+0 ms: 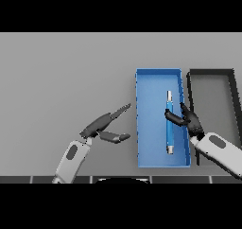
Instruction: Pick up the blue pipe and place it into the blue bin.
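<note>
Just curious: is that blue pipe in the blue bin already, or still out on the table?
In. The blue pipe lies lengthwise within the blue bin walls, with the right robot hand at it.

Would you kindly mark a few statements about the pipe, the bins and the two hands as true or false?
1. The blue pipe is inside the blue bin. True.
2. The right hand is far from the pipe. False: its fingers reach over the bin's right wall to the pipe.
3. The black bin stands left of the blue bin. False: it stands to the right.
4. The left hand is outside both bins, holding nothing. True.
</note>
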Controlling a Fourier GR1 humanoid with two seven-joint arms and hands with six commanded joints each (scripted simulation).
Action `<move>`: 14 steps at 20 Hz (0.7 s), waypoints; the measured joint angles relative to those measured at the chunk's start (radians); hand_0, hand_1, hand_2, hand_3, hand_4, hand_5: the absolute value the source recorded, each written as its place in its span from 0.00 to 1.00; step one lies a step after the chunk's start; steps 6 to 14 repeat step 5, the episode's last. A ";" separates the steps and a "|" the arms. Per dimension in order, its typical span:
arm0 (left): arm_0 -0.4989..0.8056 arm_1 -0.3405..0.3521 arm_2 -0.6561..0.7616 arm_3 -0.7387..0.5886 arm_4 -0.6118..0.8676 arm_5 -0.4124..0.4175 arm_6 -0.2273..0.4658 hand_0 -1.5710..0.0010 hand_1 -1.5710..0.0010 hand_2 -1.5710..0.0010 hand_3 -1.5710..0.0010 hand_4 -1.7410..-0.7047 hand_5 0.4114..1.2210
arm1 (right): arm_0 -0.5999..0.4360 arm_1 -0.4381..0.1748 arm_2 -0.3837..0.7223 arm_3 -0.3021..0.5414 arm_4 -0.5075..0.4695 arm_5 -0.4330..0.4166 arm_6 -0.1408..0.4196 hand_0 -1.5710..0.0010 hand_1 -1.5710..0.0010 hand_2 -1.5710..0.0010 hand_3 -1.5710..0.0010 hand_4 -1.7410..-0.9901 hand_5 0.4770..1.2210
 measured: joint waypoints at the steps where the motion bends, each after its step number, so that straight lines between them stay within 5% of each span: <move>1: 0.012 -0.003 -0.008 -0.001 -0.007 0.003 0.004 1.00 1.00 1.00 1.00 0.78 0.10 | -0.013 0.000 0.013 -0.007 0.000 0.002 0.000 0.99 0.99 0.99 1.00 0.87 0.32; 14: 0.000 0.011 0.009 0.032 -0.011 0.004 -0.015 1.00 1.00 1.00 1.00 0.78 0.10 | -0.010 -0.004 0.034 -0.019 0.009 0.015 -0.003 0.99 0.99 0.99 1.00 0.87 0.32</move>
